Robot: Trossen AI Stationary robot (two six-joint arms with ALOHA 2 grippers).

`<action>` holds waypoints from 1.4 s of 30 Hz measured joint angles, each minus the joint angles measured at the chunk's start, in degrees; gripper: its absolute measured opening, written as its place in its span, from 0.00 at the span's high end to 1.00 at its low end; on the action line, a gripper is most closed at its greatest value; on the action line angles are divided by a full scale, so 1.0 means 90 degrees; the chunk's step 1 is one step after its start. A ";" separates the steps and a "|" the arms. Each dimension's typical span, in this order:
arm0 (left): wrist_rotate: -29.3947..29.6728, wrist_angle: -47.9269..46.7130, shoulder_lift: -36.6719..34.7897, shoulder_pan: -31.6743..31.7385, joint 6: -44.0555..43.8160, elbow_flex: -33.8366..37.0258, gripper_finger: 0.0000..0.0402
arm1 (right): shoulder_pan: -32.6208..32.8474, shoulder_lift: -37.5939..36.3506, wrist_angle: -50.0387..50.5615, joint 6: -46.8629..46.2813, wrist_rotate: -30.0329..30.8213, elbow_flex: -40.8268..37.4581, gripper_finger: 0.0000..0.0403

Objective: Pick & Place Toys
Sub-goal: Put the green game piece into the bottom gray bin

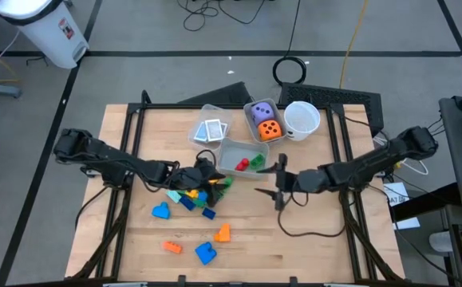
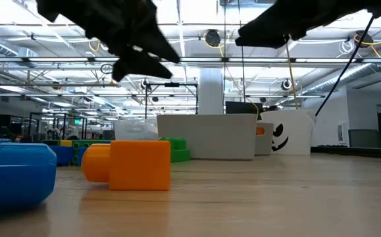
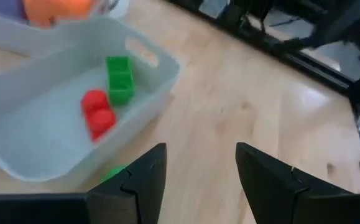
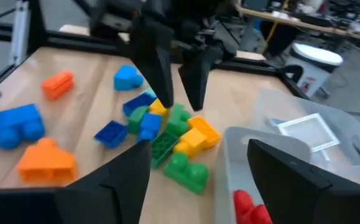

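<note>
left gripper (image 4: 176, 74) spread over block pile (image 1: 201, 193) | right gripper (image 1: 279, 185) spread, empty beside clear bin (image 1: 229, 153) | advice: descend straight, pinch one block

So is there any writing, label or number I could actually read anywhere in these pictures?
No readable words or numbers.
White bin on the floor: a red and white sticker, too small to read.
White cup: a printed black face, no letters.
Dice: dots only, not numerals.
Small white cards: a pattern, too small to make out.
</note>
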State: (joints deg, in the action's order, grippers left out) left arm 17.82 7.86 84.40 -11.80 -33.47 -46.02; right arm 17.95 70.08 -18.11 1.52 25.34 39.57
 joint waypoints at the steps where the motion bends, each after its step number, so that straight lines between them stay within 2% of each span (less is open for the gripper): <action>1: -0.0013 -0.0015 0.0107 -0.0027 -0.0096 0.0013 0.50 | 0.0061 0.0000 -0.0067 0.0000 0.0002 -0.0058 0.39; 5: -0.0514 0.0152 0.0715 0.0075 -0.0496 -0.0003 0.48 | 0.0106 -0.0009 -0.0465 0.0102 0.0011 -0.0291 0.41; 11: -0.0930 -0.0117 0.1414 0.0273 -0.0715 -0.0339 0.34 | 0.0096 -0.0008 -0.0698 0.0122 0.0015 -0.0331 0.41; 17: -0.0319 -0.0324 0.1740 0.0309 -0.0356 -0.0451 0.28 | 0.0096 -0.0009 -0.0786 0.0143 0.0015 -0.0333 0.41; 23: -0.0387 -0.0491 0.1810 0.0309 -0.0381 -0.0456 0.29 | 0.0098 -0.0009 -0.0752 0.0124 0.0010 -0.0333 0.41; 29: -0.1393 -0.0387 0.1781 0.0153 -0.0004 -0.0456 0.34 | 0.0098 -0.0007 -0.0757 0.0124 0.0010 -0.0333 0.41; 34: -0.1606 -0.0596 0.1631 0.0039 0.0415 -0.0518 0.37 | 0.0098 -0.0007 -0.0762 0.0122 0.0009 -0.0333 0.42; 37: -0.1219 -0.1343 0.1464 -0.0070 0.0481 -0.0811 0.37 | 0.0098 -0.0007 -0.0762 0.0122 0.0009 -0.0333 0.43; 42: 0.0124 -0.2225 0.1449 -0.0407 0.0176 -0.1361 0.37 | 0.0096 -0.0007 -0.0765 0.0121 0.0007 -0.0333 0.44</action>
State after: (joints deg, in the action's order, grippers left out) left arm 18.94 -12.16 97.44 -15.46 -31.88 -58.28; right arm 18.81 70.02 -24.99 2.61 25.41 36.58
